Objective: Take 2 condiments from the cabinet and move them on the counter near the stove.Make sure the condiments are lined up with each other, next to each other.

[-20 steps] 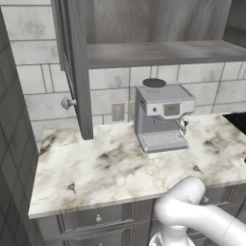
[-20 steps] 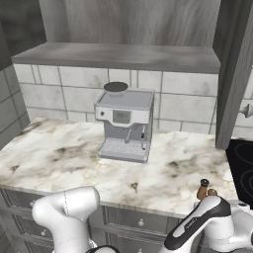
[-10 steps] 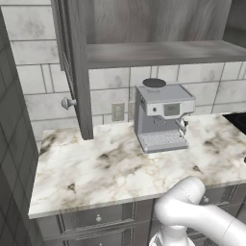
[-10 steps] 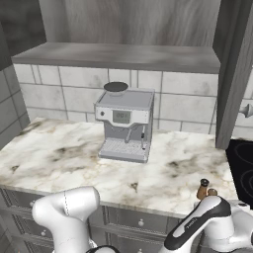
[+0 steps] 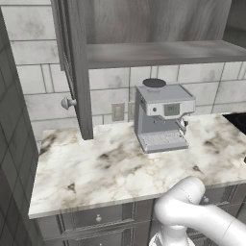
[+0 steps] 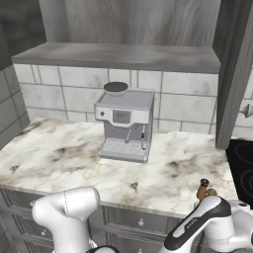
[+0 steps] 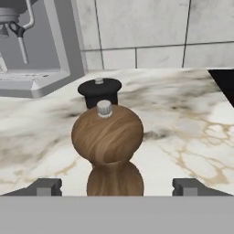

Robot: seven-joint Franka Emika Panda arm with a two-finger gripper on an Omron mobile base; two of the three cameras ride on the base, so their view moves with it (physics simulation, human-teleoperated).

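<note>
Two shakers stand between my released claw (image 7: 116,186) fingers, brown mill (image 7: 109,151) nearest, black-capped one (image 7: 99,92) behind; careless retreat could topple either.

Turned-wood shaker (image 7: 109,146), veined marble counter (image 5: 110,168), glossy black stove (image 6: 242,165).

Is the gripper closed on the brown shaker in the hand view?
No, both fingertips stand well clear of the brown shaker.

Brown shaker (image 7: 108,151) between pincer fingertips (image 7: 45,187); black-capped shaker (image 7: 99,91) behind.
</note>
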